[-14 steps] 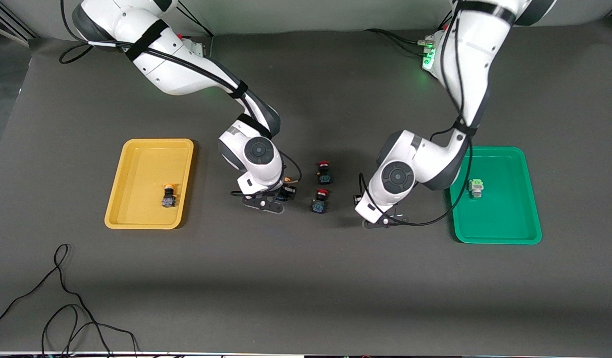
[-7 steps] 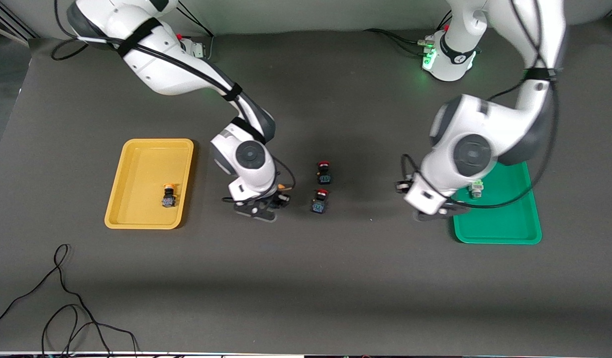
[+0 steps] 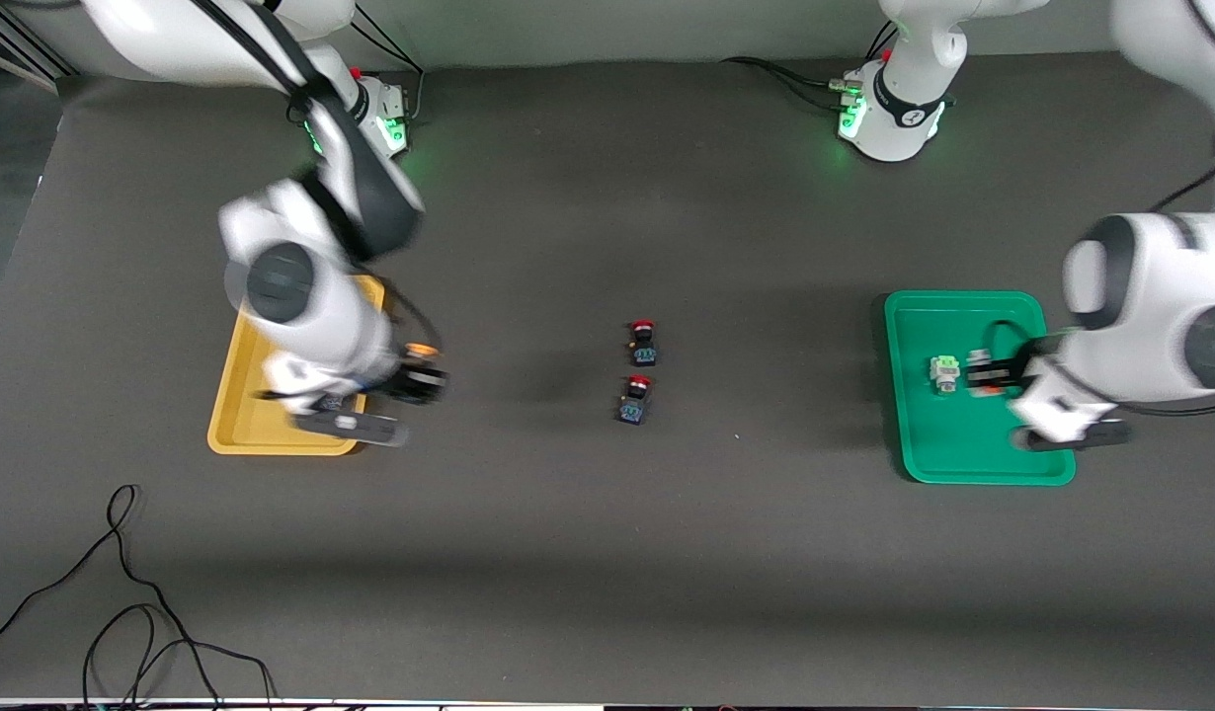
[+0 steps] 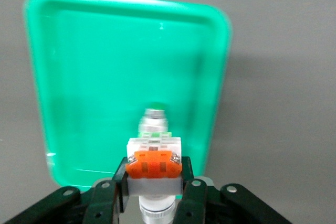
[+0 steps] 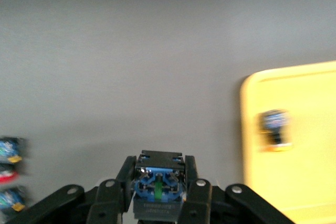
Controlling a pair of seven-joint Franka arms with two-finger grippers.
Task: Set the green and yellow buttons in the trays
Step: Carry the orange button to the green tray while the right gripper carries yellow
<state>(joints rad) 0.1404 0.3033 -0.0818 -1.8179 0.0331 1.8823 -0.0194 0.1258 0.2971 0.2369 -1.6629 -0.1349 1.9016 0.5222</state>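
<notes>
The left gripper (image 3: pixel 985 375) hangs over the green tray (image 3: pixel 973 464) with its fingers (image 4: pixel 122 182) clamped on a white-bodied switch with an orange block (image 4: pixel 154 167); the switch sits squarely between the two fingers, orange face toward the wrist camera. Beneath it, a white-bodied switch with a green part (image 3: pixel 945 373) lies inside the green tray, apart from the held one.

The right gripper (image 3: pixel 417 379) is over the dark table (image 3: pixel 607 553) just beside the yellow tray (image 3: pixel 234 420), at that tray's edge toward the table's middle. Its fingers (image 5: pixel 125 184) grasp a yellow-capped switch with a dark blue body (image 5: pixel 158 186), the body wedged between them. Another dark-bodied switch (image 5: pixel 273 128) lies in the yellow tray.

Two red-capped switches (image 3: pixel 643 343) (image 3: pixel 634 400) rest on the table between the trays, one nearer the front camera than the other.
</notes>
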